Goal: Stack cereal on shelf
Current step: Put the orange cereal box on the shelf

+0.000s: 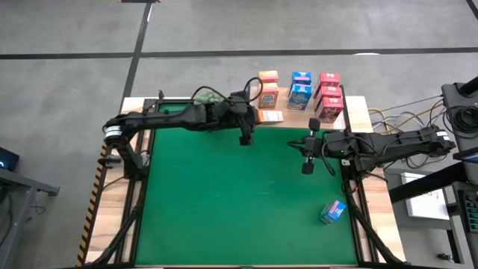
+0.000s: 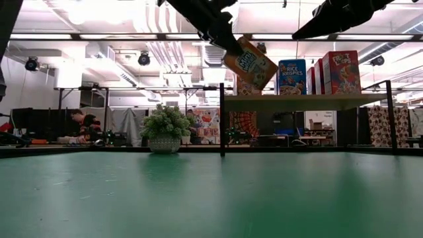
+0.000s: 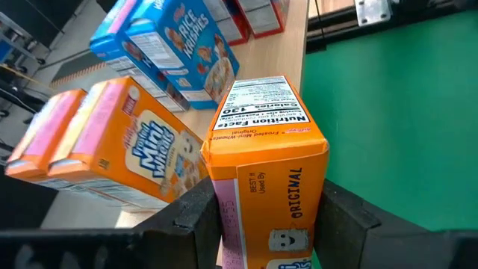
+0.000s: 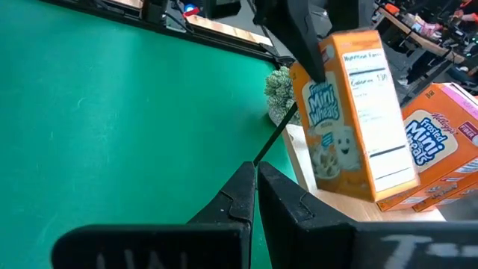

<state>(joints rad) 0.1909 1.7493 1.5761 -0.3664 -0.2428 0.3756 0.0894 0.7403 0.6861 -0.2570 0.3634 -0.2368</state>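
The left gripper (image 3: 265, 224) clamps an orange Mini-Wheats cereal box (image 3: 265, 161), tilted, above the shelf (image 1: 287, 113) beside two orange boxes (image 1: 268, 89). The right gripper (image 4: 254, 190), fingers together and empty, hovers over the green mat (image 1: 239, 202). A blue box (image 1: 333, 212) lies toppled there.

A lab or workshop hall: exposed ceiling ducts (image 2: 158, 46), concrete floor (image 1: 67, 75), cluttered workbenches (image 2: 59, 135).
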